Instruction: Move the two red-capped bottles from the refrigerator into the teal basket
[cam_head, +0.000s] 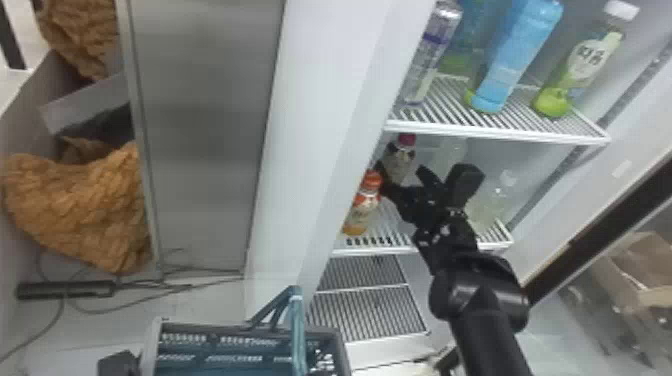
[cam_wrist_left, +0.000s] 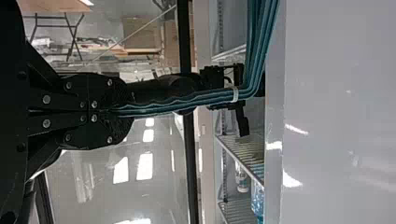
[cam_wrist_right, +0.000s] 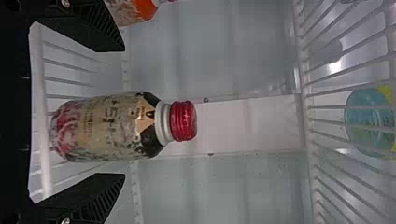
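"Red-capped bottles (cam_head: 363, 210) first: where are they?"

"Both upright on the lower shelf (cam_head: 367, 249) of the refrigerator (cam_head: 320, 110). Take it left to right, by the head view. Low on the left is the teal basket (cam_head: 225, 328), outside the refrigerator, with the left gripper (cam_wrist_left: 112, 110) closed at its handle (cam_wrist_left: 187, 101)."

"And the next thing along?"

"The orange-red-capped bottle (cam_head: 370, 182), nearer the shelf's front edge. To its right and farther in stands the dark-red-capped bottle (cam_wrist_right: 107, 127). Then comes the right gripper (cam_wrist_right: 123, 112), its two fingers apart, one to each side of that farther bottle as the right wrist view has it."

"So which step are we on?"

"Lining up for the first pick, I'd judge — nothing is clamped in the right gripper, and neither bottle is in the basket."

"What does the next move call for?"

"A straight, level approach until the bottle's body sits well between the fingers, then closing on it. After that, a small lift and a path out that misses the orange-red-capped one — it looks easy to knock. The basket should be held steady, ready to receive it."
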